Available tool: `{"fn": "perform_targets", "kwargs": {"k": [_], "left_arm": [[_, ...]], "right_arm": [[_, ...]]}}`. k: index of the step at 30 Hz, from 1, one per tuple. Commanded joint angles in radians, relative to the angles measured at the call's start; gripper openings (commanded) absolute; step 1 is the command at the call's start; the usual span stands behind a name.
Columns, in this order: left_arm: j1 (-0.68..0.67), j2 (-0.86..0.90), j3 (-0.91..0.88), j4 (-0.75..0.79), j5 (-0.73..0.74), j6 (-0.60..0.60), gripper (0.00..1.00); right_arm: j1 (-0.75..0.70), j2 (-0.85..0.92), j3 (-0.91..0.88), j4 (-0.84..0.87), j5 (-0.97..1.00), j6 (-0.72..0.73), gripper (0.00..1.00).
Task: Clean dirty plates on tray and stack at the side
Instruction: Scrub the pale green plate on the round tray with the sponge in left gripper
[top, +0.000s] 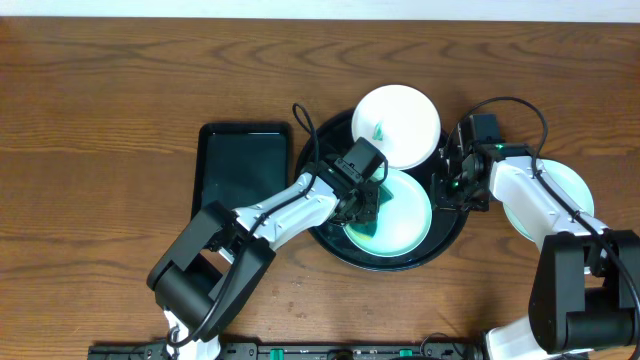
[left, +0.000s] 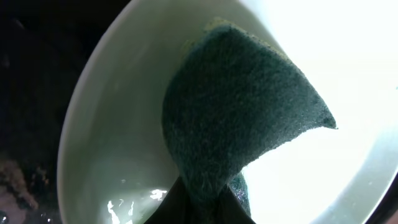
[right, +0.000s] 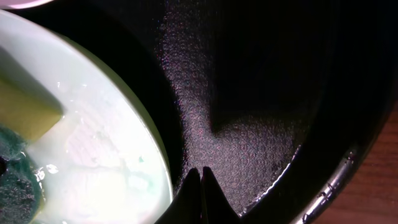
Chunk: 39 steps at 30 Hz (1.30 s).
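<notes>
Clamping green sponge (left: 242, 118) in left fingers (left: 169, 210), pressed onto plate (left: 106, 143) in tray (right: 249, 112). Holding right fingers (right: 191, 196) pinched together, empty, down by tray floor beside plate.

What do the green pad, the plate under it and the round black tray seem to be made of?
Green pad: coarse fibrous scouring material, matte and fuzzy; a yellow foam layer shows in the right wrist view. Plate: probably glazed ceramic or melamine, smooth, with wet highlights. Round black tray: likely plastic or coated metal, finely pebbled with a sheen; glossy rim.
</notes>
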Motion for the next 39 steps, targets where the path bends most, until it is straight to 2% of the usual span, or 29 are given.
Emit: {"fn": "perform_targets", "kwargs": {"k": [1,4,9,11,14,16,20,24,27,29,33,39], "left_arm": [[-0.013,0.047,-0.029,0.043,-0.021,0.039,0.07],[-0.04,0.053,-0.029,0.134,0.151,0.037,0.07],[-0.074,0.054,-0.029,0.168,0.173,-0.049,0.07],[-0.074,0.054,-0.029,0.166,0.173,-0.051,0.07],[-0.067,0.054,-0.029,0.16,0.166,-0.051,0.07],[-0.058,0.053,-0.029,0.135,0.144,-0.051,0.07],[-0.027,0.053,-0.029,0.059,0.106,-0.035,0.08],[-0.004,0.053,-0.028,-0.006,0.084,-0.002,0.07],[0.002,0.053,-0.029,-0.018,0.074,0.006,0.07],[0.002,0.053,-0.028,-0.012,0.074,0.005,0.08],[-0.001,0.053,-0.028,0.035,0.103,-0.025,0.07],[-0.041,0.064,-0.029,0.286,0.239,-0.183,0.08]], "right_arm": [[0.003,0.004,0.007,0.001,-0.001,0.015,0.01],[0.003,0.004,0.007,0.004,-0.001,0.013,0.01],[0.003,0.004,0.006,0.001,-0.001,-0.032,0.02],[0.002,0.004,-0.005,0.012,-0.001,-0.04,0.13],[0.002,0.004,-0.039,0.051,0.0,-0.039,0.42],[0.002,0.004,-0.066,0.08,-0.001,-0.039,0.45],[0.002,0.004,-0.113,0.153,-0.005,-0.04,0.41],[0.003,0.004,-0.138,0.201,-0.028,-0.04,0.24],[0.005,0.004,-0.143,0.212,-0.032,-0.039,0.08],[0.006,0.004,-0.144,0.215,-0.032,-0.039,0.01],[0.007,0.004,-0.156,0.235,-0.032,-0.02,0.01],[0.007,0.004,-0.192,0.249,-0.032,-0.02,0.01]]}}
